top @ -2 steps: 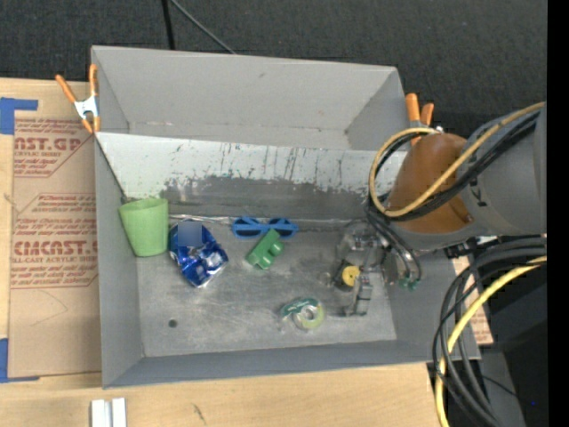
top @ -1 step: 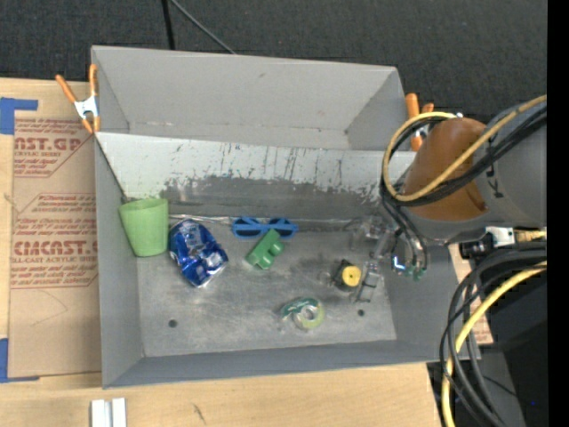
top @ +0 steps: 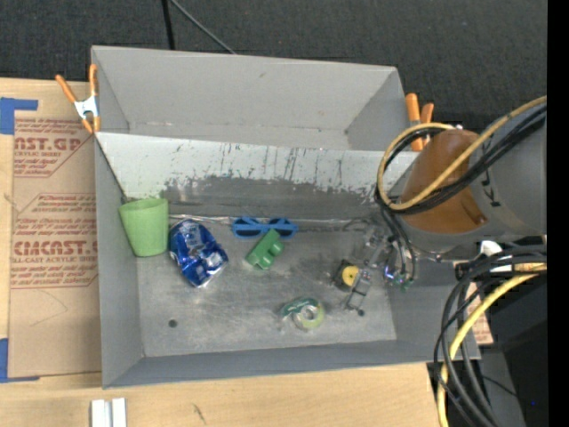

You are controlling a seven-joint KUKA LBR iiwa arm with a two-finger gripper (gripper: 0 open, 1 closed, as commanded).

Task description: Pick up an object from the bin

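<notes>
One pale ring (top: 303, 313), one cup (top: 144, 227), one claw (top: 360, 290)

Red print "CIACAST" and "ACRYLIC SHEET" on the cardboard (top: 44, 265) (edge letters cut off).

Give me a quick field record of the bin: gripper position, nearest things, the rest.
position: gripper low at the right end of the bin
nearest: small yellow piece, right beside the gripper
next: pale green ring, front centre
middle: green block; blue flat piece by the back wall
left: green cup; blue drink can beside it
grasp: cannot tell
</notes>
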